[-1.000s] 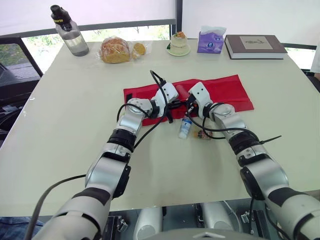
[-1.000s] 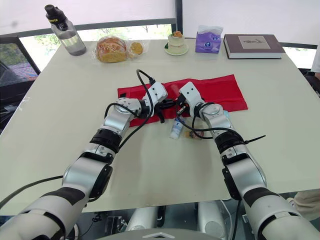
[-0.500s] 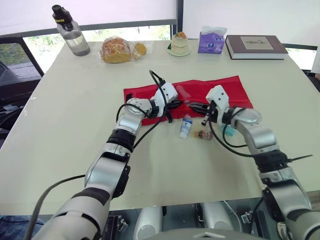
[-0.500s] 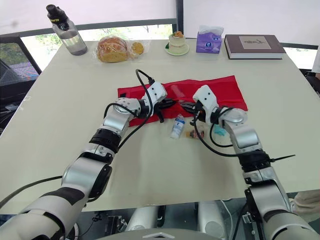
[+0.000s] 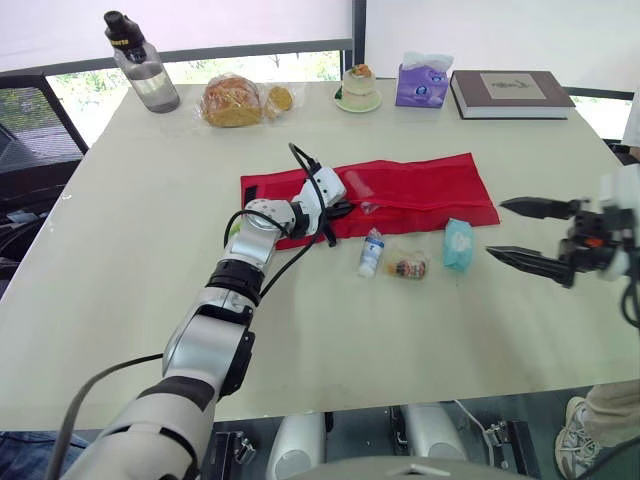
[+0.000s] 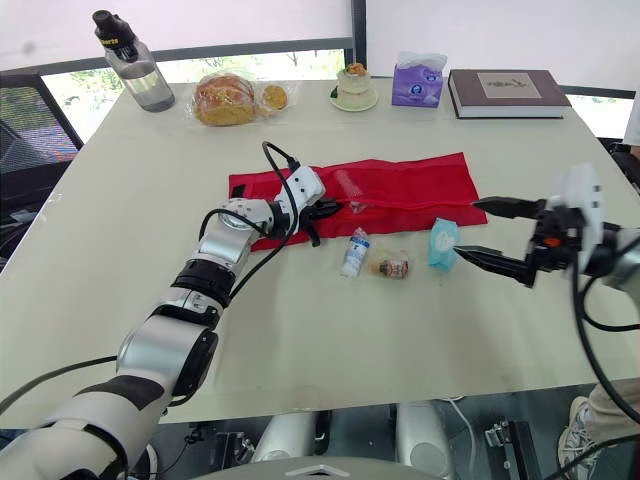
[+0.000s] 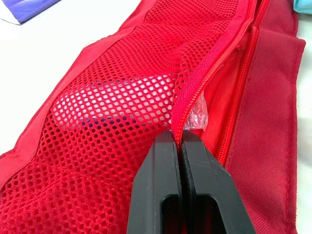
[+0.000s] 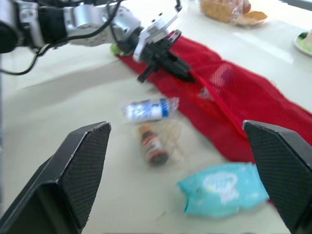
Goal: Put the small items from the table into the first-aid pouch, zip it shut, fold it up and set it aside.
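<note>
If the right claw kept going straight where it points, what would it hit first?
Probably the teal packet, lying just ahead of the open right gripper. Its height above the table is unclear, so it might pass over it toward the small brown bottle.

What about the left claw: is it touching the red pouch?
Touching. Left wrist view shows the left gripper pinching the zipper edge of the red pouch.

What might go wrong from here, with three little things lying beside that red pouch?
The left fingers pinch just the thin zip edge of the pouch; it may slip free and the opening sag shut. The small bottle lies on its side, so the open right fingers might nudge it and send it rolling.
</note>
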{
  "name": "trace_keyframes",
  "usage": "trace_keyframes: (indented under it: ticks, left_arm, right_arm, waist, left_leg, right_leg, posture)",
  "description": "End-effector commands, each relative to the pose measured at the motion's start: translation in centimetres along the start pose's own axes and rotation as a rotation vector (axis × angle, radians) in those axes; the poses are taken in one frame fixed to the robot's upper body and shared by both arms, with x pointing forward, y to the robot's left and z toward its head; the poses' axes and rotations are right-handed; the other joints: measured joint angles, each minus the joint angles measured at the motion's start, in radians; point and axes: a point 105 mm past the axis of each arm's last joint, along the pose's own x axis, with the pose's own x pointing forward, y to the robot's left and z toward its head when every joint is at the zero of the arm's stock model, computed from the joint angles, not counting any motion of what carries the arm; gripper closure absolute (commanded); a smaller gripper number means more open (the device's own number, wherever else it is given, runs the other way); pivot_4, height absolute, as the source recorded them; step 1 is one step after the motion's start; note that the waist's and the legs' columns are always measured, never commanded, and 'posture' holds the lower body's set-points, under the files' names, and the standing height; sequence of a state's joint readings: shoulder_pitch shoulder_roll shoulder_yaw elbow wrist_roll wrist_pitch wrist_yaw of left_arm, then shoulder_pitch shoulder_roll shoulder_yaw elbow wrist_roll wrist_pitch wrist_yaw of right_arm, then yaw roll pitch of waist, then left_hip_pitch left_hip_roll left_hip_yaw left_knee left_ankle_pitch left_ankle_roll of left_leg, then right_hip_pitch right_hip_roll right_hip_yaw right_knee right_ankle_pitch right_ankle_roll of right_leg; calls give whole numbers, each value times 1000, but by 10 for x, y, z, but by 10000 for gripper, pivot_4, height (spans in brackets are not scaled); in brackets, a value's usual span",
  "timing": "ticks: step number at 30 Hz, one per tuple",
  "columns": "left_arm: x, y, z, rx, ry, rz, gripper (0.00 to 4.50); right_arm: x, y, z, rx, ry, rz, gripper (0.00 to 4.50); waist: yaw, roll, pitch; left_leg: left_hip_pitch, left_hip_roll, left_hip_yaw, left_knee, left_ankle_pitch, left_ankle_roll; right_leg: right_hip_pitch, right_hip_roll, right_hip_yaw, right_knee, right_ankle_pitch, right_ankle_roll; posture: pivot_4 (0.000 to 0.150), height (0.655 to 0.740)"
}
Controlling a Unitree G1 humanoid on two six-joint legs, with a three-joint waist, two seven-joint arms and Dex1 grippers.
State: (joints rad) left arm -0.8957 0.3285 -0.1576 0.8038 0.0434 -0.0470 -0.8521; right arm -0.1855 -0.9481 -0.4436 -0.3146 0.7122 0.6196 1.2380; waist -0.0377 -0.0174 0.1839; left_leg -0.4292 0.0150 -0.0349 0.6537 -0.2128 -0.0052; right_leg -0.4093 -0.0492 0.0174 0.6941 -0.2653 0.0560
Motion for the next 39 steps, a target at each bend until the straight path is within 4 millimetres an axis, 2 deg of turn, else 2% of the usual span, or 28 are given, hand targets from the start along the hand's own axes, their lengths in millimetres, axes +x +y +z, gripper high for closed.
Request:
trace_keyframes:
  ticks: [1,4,10,14,17,23,27,28,32,35,39]
  left_arm:
    - [-4,6,7,19,-27,13,45000]
    - [-3,7,7,19,-26,12,45000]
    - [-4,9,6,21,-26,16,45000]
    - [-2,7,6,22,-25,11,45000]
    - [-2,7,6,23,-25,9,45000]
    - [-2,7,6,23,-20,7,45000]
    - [-2,5,3,19,-12,4,45000]
    - [-2,5,2,20,-9,2,45000]
    - [-3,4,0,21,-3,2,45000]
    - [-5,4,-1,23,1,4,45000]
    - [-5,3,-2,25,4,-2,45000]
  right_arm:
    - [-20,2,22,-55,-11,-3,914]
    - [-35,0,26,-58,32,-23,914]
    - [-50,-2,27,-65,78,-59,914]
    - [-50,-3,21,-57,90,-76,914]
    - [-38,-2,15,-59,87,-65,914]
    - [-1,-8,-11,-132,193,-57,914]
    - [29,-12,-12,-184,164,-6,914]
    - [42,-11,-12,-194,147,19,914]
    - [82,-2,-12,-235,97,103,914]
    - [119,16,-6,-262,23,191,914]
    - [152,23,-11,-305,47,265,914]
  waist:
    - [0,0,0]
    - [3,0,0]
    - [3,0,0]
    - [3,0,0]
    - [3,0,0]
    - [1,0,0]
    - [-1,0,0]
    - [0,0,0]
    - [-1,0,0]
    - [-1,0,0]
    - [-1,0,0]
  left_leg:
    - [0,0,0,0,0,0]
    - [0,0,0,0,0,0]
    - [0,0,0,0,0,0]
    - [0,0,0,0,0,0]
    - [0,0,0,0,0,0]
    - [0,0,0,0,0,0]
    - [0,0,0,1,0,0]
    - [0,0,0,1,0,0]
    - [0,0,0,1,0,0]
    - [-1,0,-1,1,0,0]
    - [-1,0,-1,1,0,0]
  right_leg:
    - [0,0,0,0,0,0]
    - [0,0,0,0,0,0]
    - [0,0,0,-1,0,0]
    - [0,0,0,0,0,0]
    - [0,0,0,0,0,0]
    - [0,0,0,0,0,0]
    - [0,0,0,0,0,0]
    - [0,0,0,0,0,0]
    - [0,1,0,0,0,0]
    - [0,0,-1,0,0,0]
    - [0,0,-1,0,0,0]
  posture:
    - [1500,7400]
    - [1500,7400]
    - [1500,7400]
    - [1500,7400]
    - [1500,7400]
    - [1500,7400]
    - [1500,7400]
    - [1500,7400]
    - [1500,7400]
    - [1500,7400]
    - [1500,7400]
